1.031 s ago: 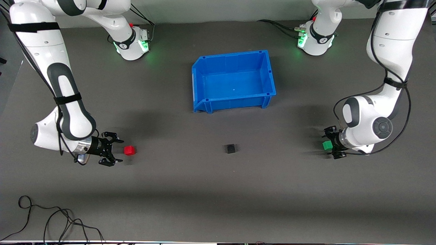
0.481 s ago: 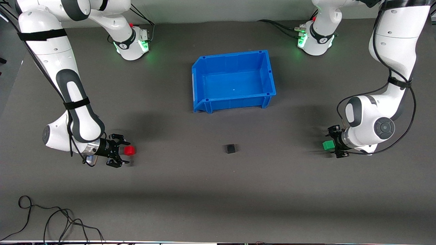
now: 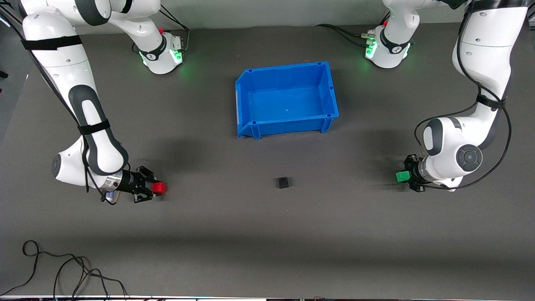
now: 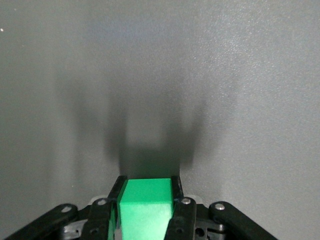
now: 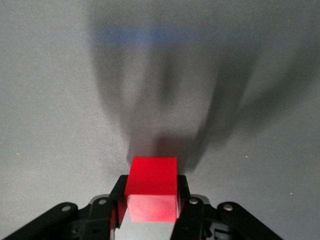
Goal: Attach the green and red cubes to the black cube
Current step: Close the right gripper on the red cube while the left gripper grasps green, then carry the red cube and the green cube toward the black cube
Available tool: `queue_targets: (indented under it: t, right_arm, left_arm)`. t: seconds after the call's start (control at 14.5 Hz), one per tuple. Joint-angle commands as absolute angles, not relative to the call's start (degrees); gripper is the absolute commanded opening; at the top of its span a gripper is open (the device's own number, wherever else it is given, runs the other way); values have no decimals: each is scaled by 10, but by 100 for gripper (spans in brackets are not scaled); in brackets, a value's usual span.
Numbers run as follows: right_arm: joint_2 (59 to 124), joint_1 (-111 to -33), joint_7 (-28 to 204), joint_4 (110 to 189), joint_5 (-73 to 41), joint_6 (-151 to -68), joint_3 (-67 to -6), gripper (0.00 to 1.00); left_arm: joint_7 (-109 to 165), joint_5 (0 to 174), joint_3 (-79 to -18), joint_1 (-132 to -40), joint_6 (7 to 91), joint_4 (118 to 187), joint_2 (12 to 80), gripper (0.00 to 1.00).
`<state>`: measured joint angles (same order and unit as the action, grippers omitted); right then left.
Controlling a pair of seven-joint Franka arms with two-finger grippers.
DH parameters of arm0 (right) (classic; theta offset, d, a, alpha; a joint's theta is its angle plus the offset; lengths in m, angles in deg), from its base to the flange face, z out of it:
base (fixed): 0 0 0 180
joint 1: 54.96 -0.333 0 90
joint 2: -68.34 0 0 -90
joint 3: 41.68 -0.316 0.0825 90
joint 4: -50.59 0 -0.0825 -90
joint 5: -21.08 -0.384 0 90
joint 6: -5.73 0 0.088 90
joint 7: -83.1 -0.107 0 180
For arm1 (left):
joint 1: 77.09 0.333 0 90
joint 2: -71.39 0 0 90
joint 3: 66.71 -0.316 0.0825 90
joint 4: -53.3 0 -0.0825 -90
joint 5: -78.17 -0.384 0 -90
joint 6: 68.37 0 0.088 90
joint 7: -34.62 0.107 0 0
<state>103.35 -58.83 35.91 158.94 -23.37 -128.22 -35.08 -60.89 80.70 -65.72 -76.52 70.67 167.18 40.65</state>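
The black cube (image 3: 283,182) sits on the grey mat, nearer the front camera than the blue bin. My right gripper (image 3: 155,188) is low at the mat toward the right arm's end and is closing on the red cube (image 3: 159,188); in the right wrist view the red cube (image 5: 152,187) sits between the black fingers (image 5: 118,196). My left gripper (image 3: 404,176) is low at the mat toward the left arm's end and is shut on the green cube (image 3: 401,176); in the left wrist view the green cube (image 4: 145,207) fills the gap between the fingers (image 4: 176,196).
An open blue bin (image 3: 246,92) stands mid-table, farther from the front camera than the black cube. A loose black cable (image 3: 62,271) lies near the table's front edge toward the right arm's end.
My right gripper has moved up to the red cube and is closing on it. My left gripper has closed tighter round the green cube. The black cube has not moved.
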Motion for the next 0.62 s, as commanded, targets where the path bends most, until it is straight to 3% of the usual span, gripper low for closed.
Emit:
queue_targets:
  t: [0.0,0.34,0.55]
  right_arm:
    - [1036,-588,381,1585,-251,-1281,-348,33]
    - [1018,-596,365,1573,-251,-1280,-349,29]
    - [1011,-646,284,1541,-251,-1280,-350,29]
  left_arm:
    - [-607,798,-659,-767,688,1650,419,0]
    - [-555,799,-653,-774,544,1533,421,0]
    - [-558,799,-652,-809,549,1533,414,0]
